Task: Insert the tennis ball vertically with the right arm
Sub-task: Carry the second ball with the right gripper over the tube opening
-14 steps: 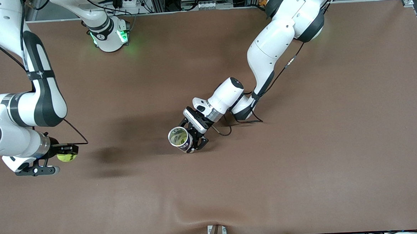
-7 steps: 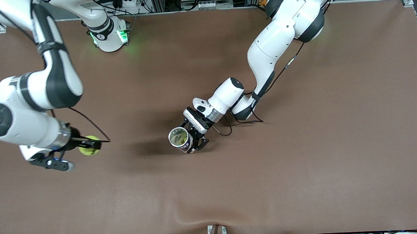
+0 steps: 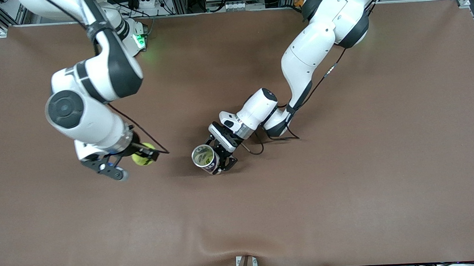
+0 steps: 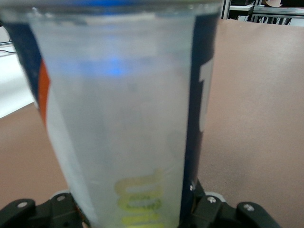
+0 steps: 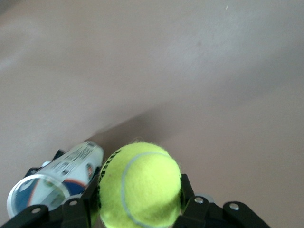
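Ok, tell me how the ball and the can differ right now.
The ball is a solid yellow-green sphere; the can is a clear tube with blue, orange and white print, its open mouth facing up. The ball is carried in the air by the right gripper, over bare table toward the can; the can is held mid-table by the left gripper. The ball is fuzzy, the can smooth. Both are clamped between fingers.

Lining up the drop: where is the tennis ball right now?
The tennis ball is in the right gripper, up over the table, beside the open can held by the left gripper.
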